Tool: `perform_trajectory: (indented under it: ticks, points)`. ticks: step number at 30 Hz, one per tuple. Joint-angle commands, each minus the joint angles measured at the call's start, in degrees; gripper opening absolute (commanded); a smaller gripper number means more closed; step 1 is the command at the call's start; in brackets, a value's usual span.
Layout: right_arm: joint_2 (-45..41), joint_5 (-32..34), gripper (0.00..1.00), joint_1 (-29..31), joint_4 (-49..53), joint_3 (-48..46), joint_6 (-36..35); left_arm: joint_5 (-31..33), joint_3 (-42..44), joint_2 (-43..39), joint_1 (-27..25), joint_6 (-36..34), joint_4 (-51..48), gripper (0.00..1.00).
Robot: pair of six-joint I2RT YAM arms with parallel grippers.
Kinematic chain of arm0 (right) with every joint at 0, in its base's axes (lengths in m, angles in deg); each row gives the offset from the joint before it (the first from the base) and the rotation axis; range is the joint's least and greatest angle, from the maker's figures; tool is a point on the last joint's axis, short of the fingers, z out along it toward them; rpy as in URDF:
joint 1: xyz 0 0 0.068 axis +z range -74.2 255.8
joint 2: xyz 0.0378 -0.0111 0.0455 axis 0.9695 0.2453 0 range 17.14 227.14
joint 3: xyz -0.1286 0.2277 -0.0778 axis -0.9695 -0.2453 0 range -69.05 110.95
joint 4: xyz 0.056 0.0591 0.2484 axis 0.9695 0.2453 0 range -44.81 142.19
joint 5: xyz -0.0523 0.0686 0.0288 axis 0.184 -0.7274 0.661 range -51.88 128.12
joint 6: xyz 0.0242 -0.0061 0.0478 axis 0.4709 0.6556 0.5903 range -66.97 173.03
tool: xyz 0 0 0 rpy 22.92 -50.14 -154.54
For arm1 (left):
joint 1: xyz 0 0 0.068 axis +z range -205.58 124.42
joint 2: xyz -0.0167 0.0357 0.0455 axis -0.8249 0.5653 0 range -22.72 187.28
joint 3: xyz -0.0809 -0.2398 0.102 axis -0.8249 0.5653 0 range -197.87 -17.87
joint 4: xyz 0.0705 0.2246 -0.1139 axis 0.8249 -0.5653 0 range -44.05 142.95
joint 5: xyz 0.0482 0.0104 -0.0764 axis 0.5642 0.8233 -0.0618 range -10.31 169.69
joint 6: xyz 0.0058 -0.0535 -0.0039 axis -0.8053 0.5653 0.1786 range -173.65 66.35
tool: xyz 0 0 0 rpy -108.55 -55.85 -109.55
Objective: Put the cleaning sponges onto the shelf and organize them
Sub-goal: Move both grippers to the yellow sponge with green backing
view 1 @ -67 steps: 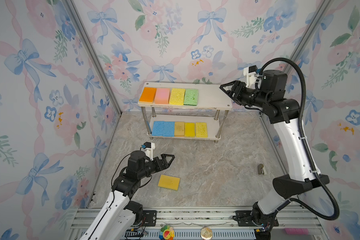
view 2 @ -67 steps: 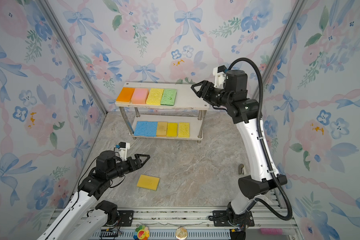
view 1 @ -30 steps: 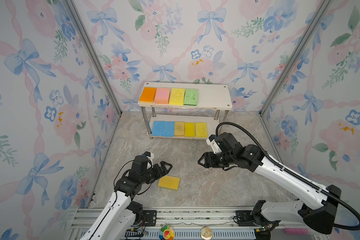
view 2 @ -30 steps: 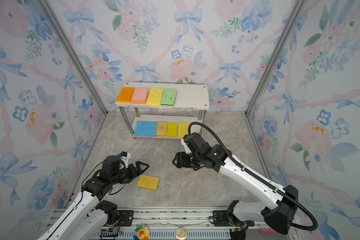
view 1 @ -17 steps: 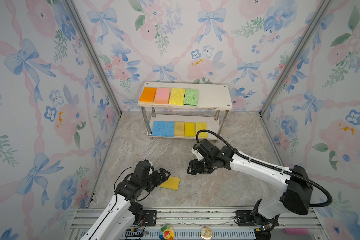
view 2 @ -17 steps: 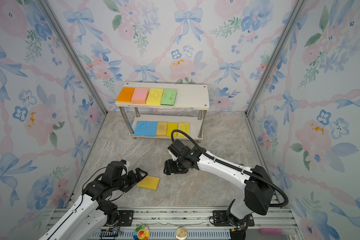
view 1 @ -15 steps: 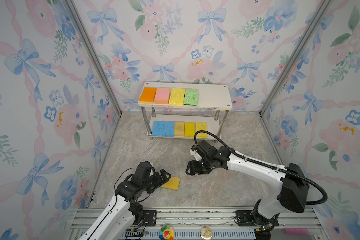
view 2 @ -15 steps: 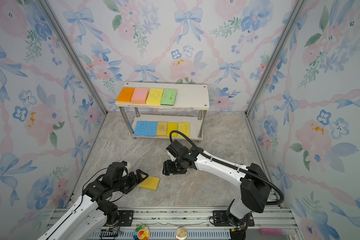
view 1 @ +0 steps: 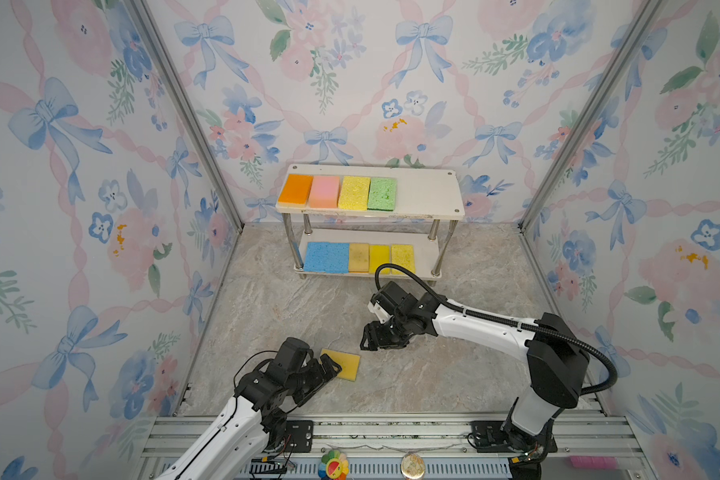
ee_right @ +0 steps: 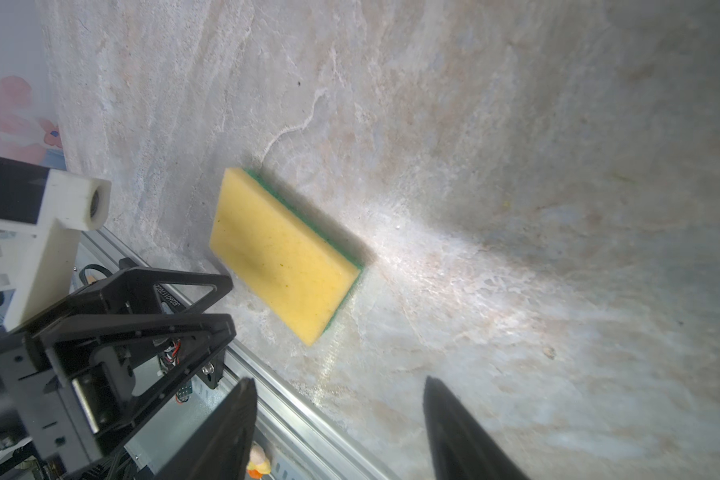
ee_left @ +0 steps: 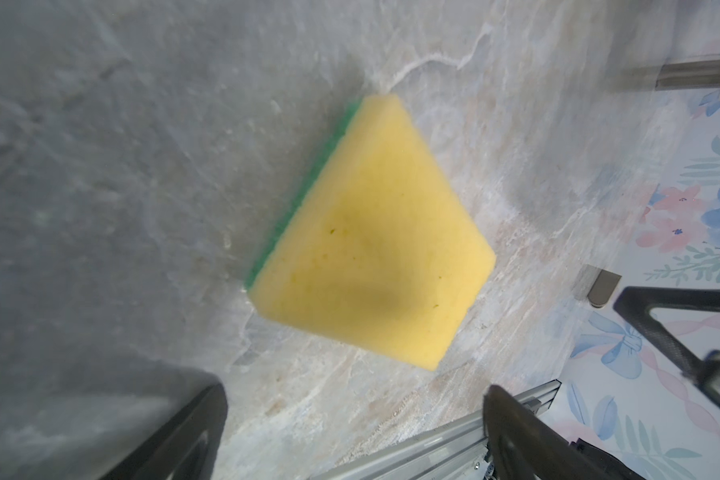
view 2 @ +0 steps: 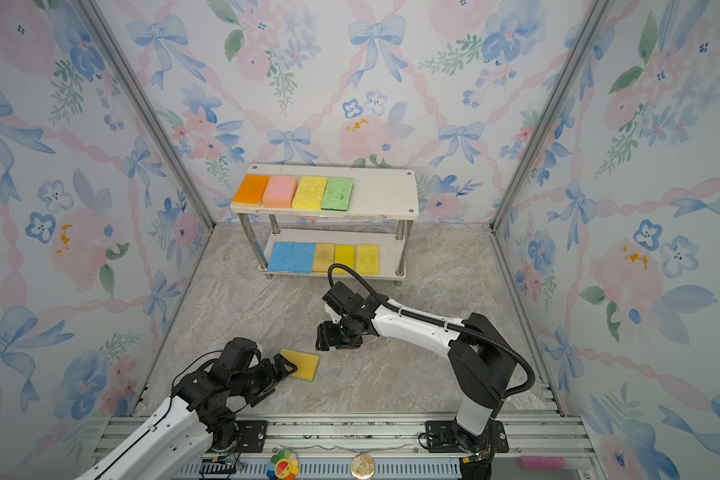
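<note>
A yellow sponge (view 1: 344, 365) (view 2: 304, 365) with a green scrub underside lies flat on the marble floor near the front, also in the left wrist view (ee_left: 371, 232) and the right wrist view (ee_right: 283, 253). My left gripper (view 1: 323, 376) (ee_left: 354, 399) is open just short of its left end, nothing between the fingers. My right gripper (view 1: 377, 340) (ee_right: 339, 386) hovers open a little behind and right of it, empty. The shelf (view 1: 427, 195) (view 2: 383, 191) stands at the back. Its top board carries orange, pink, yellow and green sponges; blue, tan and two yellow ones lie below.
Floral walls close in on three sides. An aluminium rail (view 1: 371, 428) runs along the front edge in front of the sponge. A small grey object (ee_left: 601, 286) lies on the floor by the right wall. The top board's right half is bare.
My right arm has swung down from beside the shelf top and come left and forward to the floor by the loose sponge. My left gripper has dropped lower, close to the sponge's left end.
</note>
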Motion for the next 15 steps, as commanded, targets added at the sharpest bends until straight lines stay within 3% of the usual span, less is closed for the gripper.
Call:
perform_trajectory:
  ticks: [1, 9, 15]
  points:
    - [-1.45, -0.61, 0.67, -0.88, 0.4, 0.41, -0.76, 0.27, 1.08, 0.19, 0.12, 1.02, 4.79, 0.98]
    - [-9.11, 0.72, 0.67, -4.84, 2.02, -6.01, 0.57, -2.71, 4.37, 6.09, -0.02, 4.73, 21.28, 0.98]
    - [-16.1, 2.87, 0.67, -8.05, 4.62, -11.51, 1.12, -3.25, 1.35, 19.03, -3.04, 4.53, 33.3, 0.98]
